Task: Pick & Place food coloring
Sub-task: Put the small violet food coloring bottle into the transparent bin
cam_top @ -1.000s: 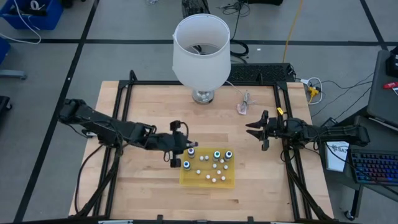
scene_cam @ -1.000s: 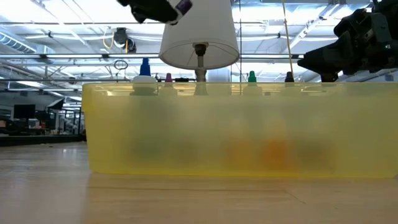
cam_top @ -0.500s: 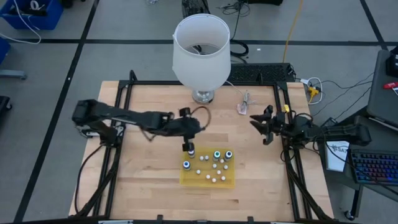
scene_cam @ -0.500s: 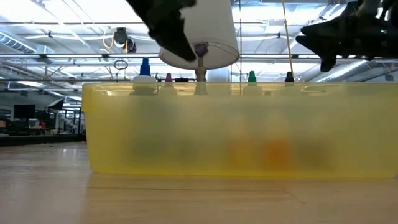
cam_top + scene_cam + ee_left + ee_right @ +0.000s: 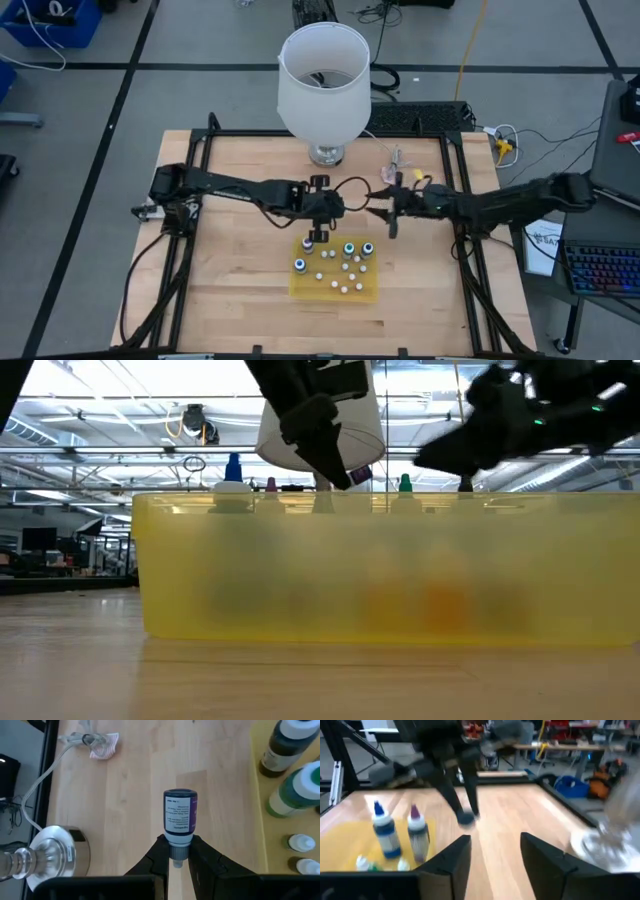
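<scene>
One bottle (image 5: 180,817) clamped by cap in your left pincer (image 5: 176,854), lifted clear of tray (image 5: 300,291) for handover. Right pincer (image 5: 385,210) near, fingers spread to receive.

A white-shaded lamp (image 5: 323,80) stands at the top middle of the wooden table (image 5: 230,290), on a shiny metal base (image 5: 326,154). Right of it lies a small pinkish scrap (image 5: 388,172). A keyboard (image 5: 608,268) sits at far right.
</scene>
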Controlling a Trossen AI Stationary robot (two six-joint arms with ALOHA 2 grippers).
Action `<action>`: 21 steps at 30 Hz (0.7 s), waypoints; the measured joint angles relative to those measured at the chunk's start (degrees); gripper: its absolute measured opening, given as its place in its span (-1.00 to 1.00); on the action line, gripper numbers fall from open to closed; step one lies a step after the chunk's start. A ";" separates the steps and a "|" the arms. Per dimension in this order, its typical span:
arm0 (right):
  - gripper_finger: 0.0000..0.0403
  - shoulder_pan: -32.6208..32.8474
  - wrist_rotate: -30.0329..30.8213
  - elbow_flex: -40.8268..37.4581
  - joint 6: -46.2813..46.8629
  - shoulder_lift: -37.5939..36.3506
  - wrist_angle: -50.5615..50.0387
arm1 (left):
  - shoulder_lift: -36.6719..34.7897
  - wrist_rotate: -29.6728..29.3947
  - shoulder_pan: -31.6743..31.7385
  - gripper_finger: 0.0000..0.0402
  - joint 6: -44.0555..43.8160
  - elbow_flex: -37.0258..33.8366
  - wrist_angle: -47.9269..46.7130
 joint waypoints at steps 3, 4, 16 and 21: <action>-0.08 0.57 0.04 3.10 -3.26 8.47 3.20 | 0.00 0.08 0.25 -0.76 0.57 0.02 0.10; -0.05 0.79 0.08 3.87 -3.74 10.73 4.19 | 0.00 0.09 0.28 -0.76 0.53 0.02 0.20; 0.10 1.45 -0.01 12.41 -3.97 23.58 7.79 | 0.00 0.19 0.61 -0.76 0.56 0.02 -0.28; 0.07 1.43 -2.49 13.84 -3.97 25.93 8.20 | 0.00 1.08 0.65 -0.76 0.48 0.02 -0.52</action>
